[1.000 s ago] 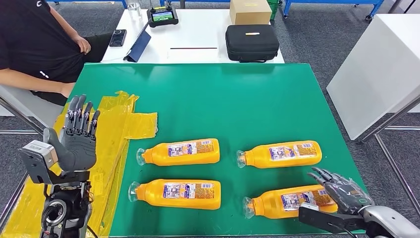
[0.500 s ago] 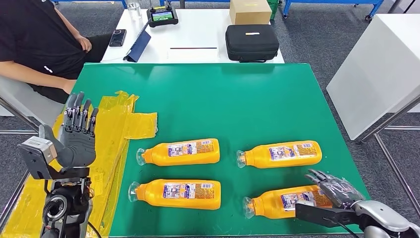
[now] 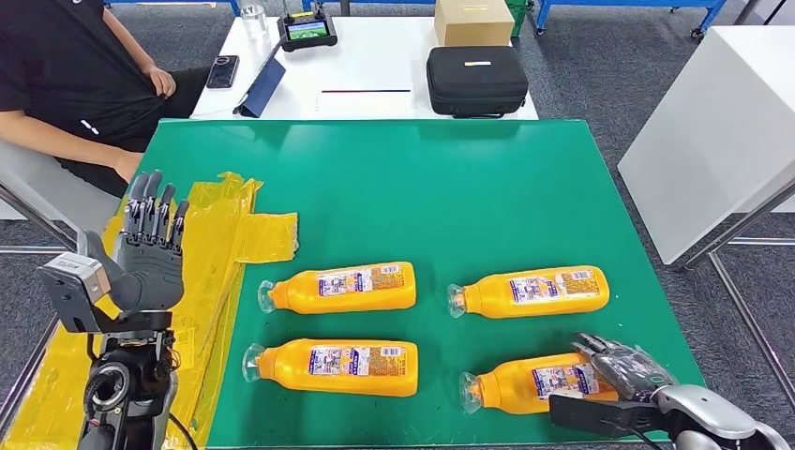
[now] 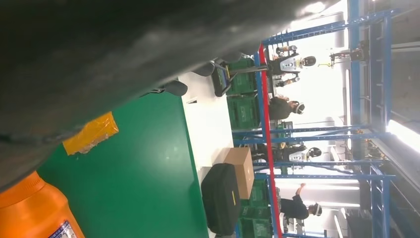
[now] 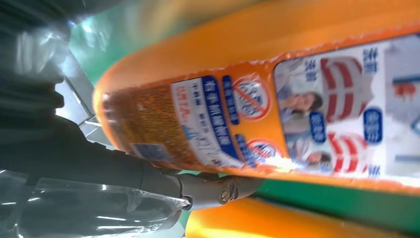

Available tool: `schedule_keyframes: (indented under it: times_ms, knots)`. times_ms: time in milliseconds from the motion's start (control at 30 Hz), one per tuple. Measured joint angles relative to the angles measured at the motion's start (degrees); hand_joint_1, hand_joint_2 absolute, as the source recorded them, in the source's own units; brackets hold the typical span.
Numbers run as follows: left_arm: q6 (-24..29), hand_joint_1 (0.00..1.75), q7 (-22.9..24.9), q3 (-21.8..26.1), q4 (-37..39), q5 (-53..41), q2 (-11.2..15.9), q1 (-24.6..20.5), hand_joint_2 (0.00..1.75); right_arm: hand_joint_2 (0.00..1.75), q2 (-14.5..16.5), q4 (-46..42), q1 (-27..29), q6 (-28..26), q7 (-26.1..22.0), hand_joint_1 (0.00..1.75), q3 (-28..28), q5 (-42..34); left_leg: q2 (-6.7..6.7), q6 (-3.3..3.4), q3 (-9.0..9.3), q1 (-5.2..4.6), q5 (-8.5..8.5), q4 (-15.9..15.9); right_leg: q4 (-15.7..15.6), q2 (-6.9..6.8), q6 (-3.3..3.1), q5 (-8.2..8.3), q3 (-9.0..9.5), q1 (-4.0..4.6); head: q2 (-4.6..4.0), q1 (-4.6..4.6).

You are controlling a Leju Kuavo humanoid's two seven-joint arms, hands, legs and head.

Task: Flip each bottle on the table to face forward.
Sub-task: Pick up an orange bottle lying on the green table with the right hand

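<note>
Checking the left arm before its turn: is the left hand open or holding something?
Open. The left hand is raised beside the table, fingers straight and apart, nothing in it.

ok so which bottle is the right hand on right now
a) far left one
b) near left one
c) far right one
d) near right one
d) In the head view the right hand lies over the base end of the near right bottle, while the other three orange bottles lie untouched and the left hand is raised over the yellow tape off to the side.
</note>
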Motion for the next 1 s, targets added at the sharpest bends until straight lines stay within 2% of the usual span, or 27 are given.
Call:
schedule_keyframes:
  times_ms: [33, 133, 167, 200, 533, 900, 1000]
  knots:
    - [0.0, 0.00, 0.0, 0.0, 0.1, 0.0, 0.0, -0.1, 0.00, 1.75, 0.0, 0.1, 0.1, -0.1, 0.1, 0.07, 0.4, 0.2, 0.00, 0.00, 0.00, 0.00, 0.00, 0.0, 0.0, 0.00, 0.00, 0.00, 0.00, 0.00, 0.00, -0.01]
    - [-0.1, 0.00, 0.0, 0.0, 0.5, 0.0, 0.0, -0.4, 0.00, 1.75, -0.2, 0.5, 0.3, -0.1, 0.3, 1.32, 1.4, 0.5, 0.00, 0.00, 0.00, 0.00, 0.00, 0.0, 0.0, 0.00, 0.00, 0.00, 0.00, 0.00, 0.00, -0.01]
    - [-0.1, 0.00, 0.0, 0.0, 0.6, 0.0, 0.0, -0.5, 0.00, 1.75, -0.3, 0.6, 0.3, -0.1, 0.4, 1.69, 1.7, 0.7, 0.00, 0.00, 0.00, 0.00, 0.00, 0.0, 0.0, 0.00, 0.00, 0.00, 0.00, 0.00, 0.00, -0.01]
    - [-0.1, 0.00, 0.0, 0.0, 0.7, 0.0, 0.0, -0.7, 0.00, 1.75, -0.6, 0.7, 0.3, -0.1, 0.6, 1.74, 2.0, 1.0, 0.00, 0.00, 0.00, 0.00, 0.00, 0.0, 0.0, 0.00, 0.00, 0.00, 0.00, 0.00, 0.00, -0.01]
    - [0.1, 0.00, -0.5, 0.3, 1.3, 0.7, 0.0, -0.9, 0.00, 1.75, -4.2, 0.5, 0.8, -0.6, 3.8, 1.75, 4.9, 2.1, -0.05, 0.00, 0.04, -0.01, 0.00, 0.0, 0.0, -0.01, 0.00, 0.00, 0.06, 0.00, 0.00, -0.01]
    - [0.5, 0.00, -0.6, 1.3, 1.4, 1.3, 0.0, -0.9, 0.00, 1.75, -4.8, -1.5, 4.3, -0.7, 3.6, 1.75, -0.7, -3.0, -0.01, 0.01, 0.01, -0.04, 0.00, 0.0, 0.0, -0.01, 0.01, 0.00, 0.04, -0.02, 0.00, -0.01]
    - [0.7, 0.00, -0.6, 1.7, 1.3, 1.6, 0.0, -0.7, 0.00, 1.75, -4.8, -2.6, 5.3, -0.9, 3.3, 1.75, -2.4, -6.3, -0.02, 0.01, 0.00, -0.04, 0.00, 0.0, 0.0, -0.01, 0.01, 0.00, 0.04, -0.02, 0.00, -0.01]
